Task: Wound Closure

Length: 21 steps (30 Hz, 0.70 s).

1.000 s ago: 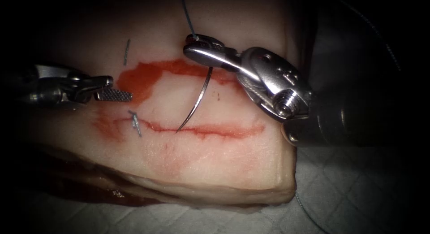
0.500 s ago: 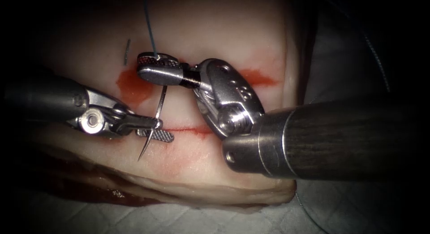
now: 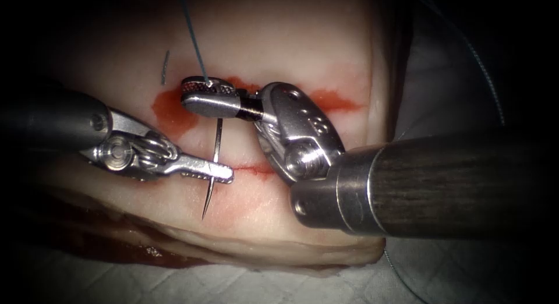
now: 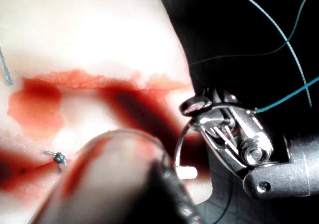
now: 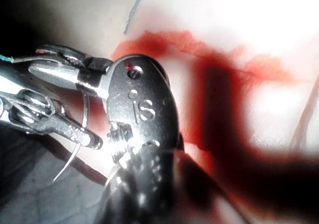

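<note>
Needle [image 3: 214,164] is seen at the middle of the endoscope frame, hanging nearly upright above the tissue [image 3: 303,42], its point directed down toward the lower edge of the slab and not entered into it. Its thread end is gripped by the right arm's tool [image 3: 208,94], whose jaws are closed on it just above centre, over the upper band of red fluid [image 3: 172,113]. Further down the curve, nearer the point, the needle is also clasped by the left arm's tool [image 3: 212,170], which is brought in from the left of the frame; its jaws are closed across the shaft where the cut [image 3: 256,170] runs as a thin red line. Thread [image 3: 192,36] is led from the right tool's jaws up to the top edge of the frame. A cut end of thread [image 3: 165,67] is seen lying on the tissue at upper left. In the left wrist view the curved needle [image 4: 180,139] is shown below the right tool [image 4: 199,107], and in the right wrist view both tools are seen holding it, the left arm's [image 5: 84,136] below the right arm's [image 5: 55,59].
</note>
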Motion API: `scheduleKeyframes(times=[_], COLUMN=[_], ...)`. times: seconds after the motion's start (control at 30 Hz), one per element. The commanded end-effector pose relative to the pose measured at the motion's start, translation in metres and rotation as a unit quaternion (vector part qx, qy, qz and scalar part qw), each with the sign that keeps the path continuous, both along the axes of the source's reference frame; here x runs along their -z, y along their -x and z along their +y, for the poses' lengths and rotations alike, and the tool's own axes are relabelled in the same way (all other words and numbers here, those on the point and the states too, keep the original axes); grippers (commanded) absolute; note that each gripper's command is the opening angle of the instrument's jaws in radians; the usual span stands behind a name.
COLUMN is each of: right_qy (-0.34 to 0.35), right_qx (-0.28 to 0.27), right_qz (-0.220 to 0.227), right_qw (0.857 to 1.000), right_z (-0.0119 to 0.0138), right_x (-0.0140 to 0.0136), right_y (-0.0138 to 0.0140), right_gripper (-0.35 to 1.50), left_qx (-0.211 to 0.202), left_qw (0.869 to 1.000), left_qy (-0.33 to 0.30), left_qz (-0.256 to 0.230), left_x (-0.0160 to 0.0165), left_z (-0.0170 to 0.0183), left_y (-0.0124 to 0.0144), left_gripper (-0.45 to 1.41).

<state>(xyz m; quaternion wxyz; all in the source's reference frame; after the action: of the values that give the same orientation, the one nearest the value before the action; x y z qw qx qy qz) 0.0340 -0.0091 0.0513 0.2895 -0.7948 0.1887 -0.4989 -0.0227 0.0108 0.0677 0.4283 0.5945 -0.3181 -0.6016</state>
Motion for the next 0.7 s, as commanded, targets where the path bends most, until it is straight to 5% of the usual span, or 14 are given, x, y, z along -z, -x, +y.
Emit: scheduleKeyframes(times=[0.03,0.07,0.1,0.13,0.2,0.47,0.7], right_qy=[0.01,0.01,0.017,0.013,0.011,0.051,0.055], right_qx=[-0.035,-0.035,-0.05,-0.079,-0.087,-0.099,-0.121], right_qz=[-0.022,-0.022,-0.033,-0.064,-0.078,-0.162,-0.204], right_qw=[0.999,0.999,0.998,0.995,0.993,0.98,0.97], right_z=[0.0002,0.0002,0.0002,0.0002,0.0002,0.0007,0.001], right_x=[-0.0002,-0.0002,-0.0002,0.0001,0.0006,0.0029,0.0015], right_y=[-0.0009,-0.0009,-0.001,-0.0011,-0.0011,0.0001,0.0012], right_gripper=[0.44,0.44,0.66,1.21,1.25,1.06,0.73], left_qx=[0.0,0.0,0.004,0.015,0.022,0.036,0.039], left_qw=[1.0,1.0,1.0,1.0,0.999,0.995,0.994], left_qy=[0.001,0.001,0.001,-0.016,-0.035,-0.089,-0.089], left_qz=[0.006,0.006,0.009,0.016,0.023,0.038,0.04], left_x=[-0.0004,-0.0004,-0.0003,-0.0001,-0.0002,-0.0006,-0.0006], left_z=[0.0002,0.0002,0.0004,0.0006,0.0006,0.0008,0.0005], left_y=[0.0005,0.0005,0.0005,0.0005,0.0004,-0.0003,0.0001], left_gripper=[-0.45,-0.45,-0.45,-0.45,-0.45,-0.45,-0.45])
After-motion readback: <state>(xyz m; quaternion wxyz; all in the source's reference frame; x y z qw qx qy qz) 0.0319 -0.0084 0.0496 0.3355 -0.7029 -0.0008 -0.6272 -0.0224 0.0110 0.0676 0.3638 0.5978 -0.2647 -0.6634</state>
